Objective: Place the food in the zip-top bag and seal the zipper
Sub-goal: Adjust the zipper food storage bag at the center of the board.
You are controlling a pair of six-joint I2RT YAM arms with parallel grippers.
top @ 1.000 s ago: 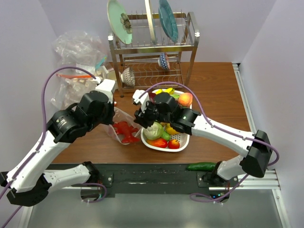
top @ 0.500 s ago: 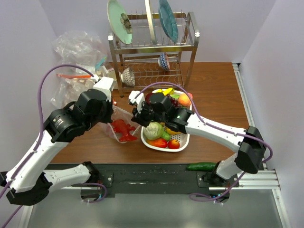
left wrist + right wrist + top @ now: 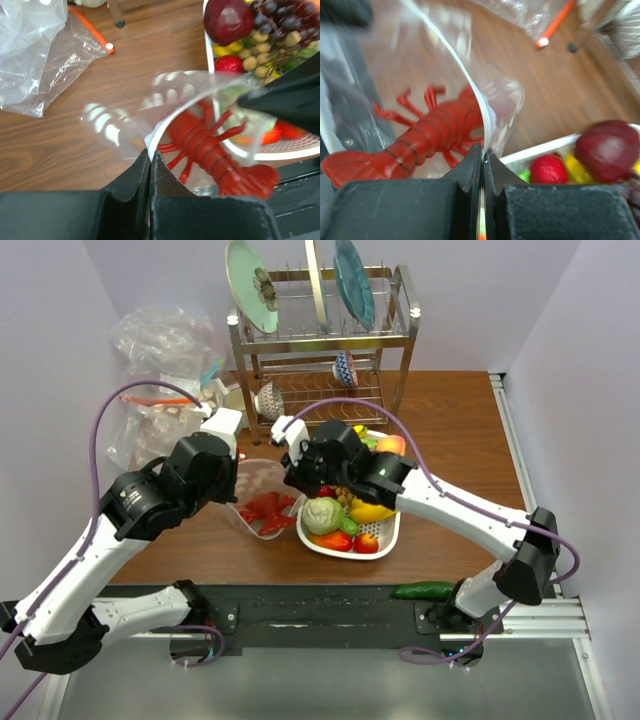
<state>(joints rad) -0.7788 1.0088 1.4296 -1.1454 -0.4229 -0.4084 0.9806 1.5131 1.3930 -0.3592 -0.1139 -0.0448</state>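
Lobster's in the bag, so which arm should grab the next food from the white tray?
Probably the right. The right gripper pinches the rim of the zip-top bag just beside the white tray; the left gripper clamps the rim farther from it and could hold the bag.

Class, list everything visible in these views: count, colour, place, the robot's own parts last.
Clear white-dotted zip-top bag: one, transparent, left of the tray.
Red plastic toy lobster: one, red, seen through the bag's plastic.
White basket tray: one, white, centre, holding toy food.
Dark red toy apple: one, dark red, in the tray.
Pale green toy cabbage: one, pale green, in the tray.
Green toy cucumber: one, green, by the right arm's base.
Metal dish rack: one, silver, at the back.
Bulky clear bag with orange strips: one, transparent, far left.
Left gripper: one, black, shut on the bag's edge.
Right gripper: one, black, shut on the bag's edge.
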